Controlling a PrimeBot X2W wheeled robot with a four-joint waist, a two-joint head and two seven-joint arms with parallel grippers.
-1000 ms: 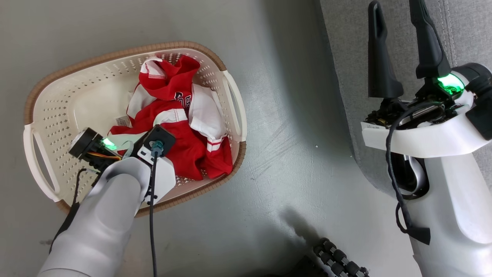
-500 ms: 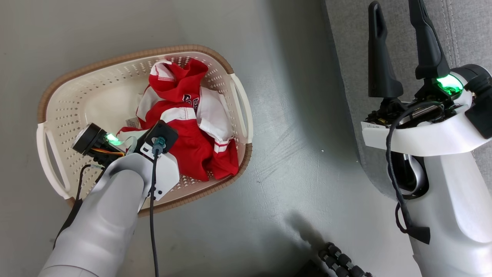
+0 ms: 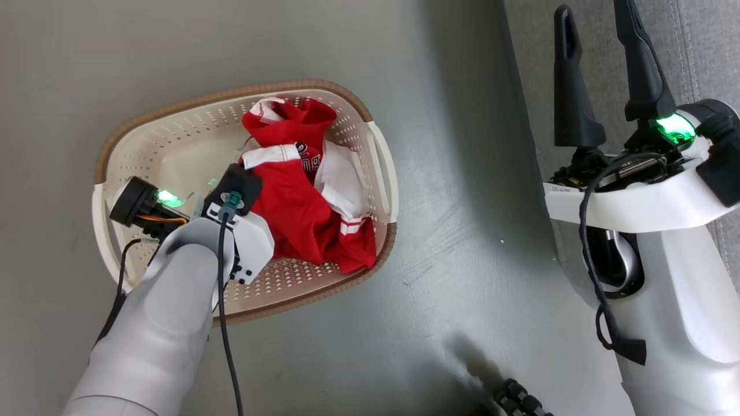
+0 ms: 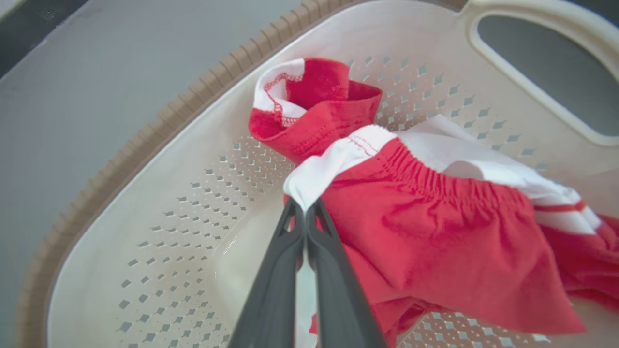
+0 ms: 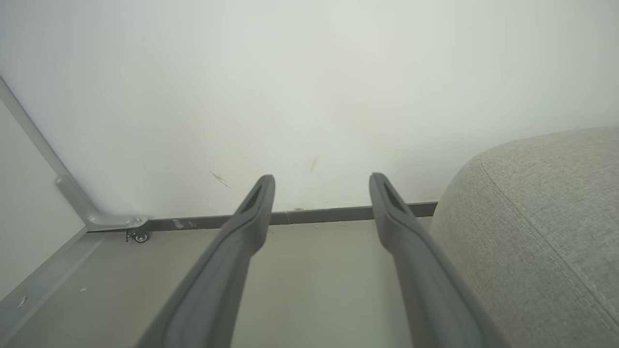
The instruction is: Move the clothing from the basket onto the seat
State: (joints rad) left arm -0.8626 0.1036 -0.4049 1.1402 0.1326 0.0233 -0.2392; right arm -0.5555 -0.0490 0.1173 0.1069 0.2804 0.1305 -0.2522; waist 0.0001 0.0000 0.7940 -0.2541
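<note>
Moved since a second ago: our head camera has shifted, so the basket now sits lower and further right in the head view. Inside it, the white waistband has been drawn off the heap toward our left wrist.
Left gripper: fingers pressed together, pinching the folded end of the waistband, low inside the basket.
Right gripper: fingers spread wide with nothing between them, held over the floor just beside the seat.
Basket edges: a brown rim runs round the perforated cream walls. The white side handle stands just beside the heap on the seat side.
Open room: bare grey floor lies between basket and seat. From the right wrist we see more floor running to a pale wall.
Clothing: all of it is in the basket, bunched against the handle side. The garments are red with white panels and thin red stripes, and the gathered waistband is stretched taut from the pinch.
Seat: light grey woven fabric with a stitched seam, its rounded edge toward the basket.
</note>
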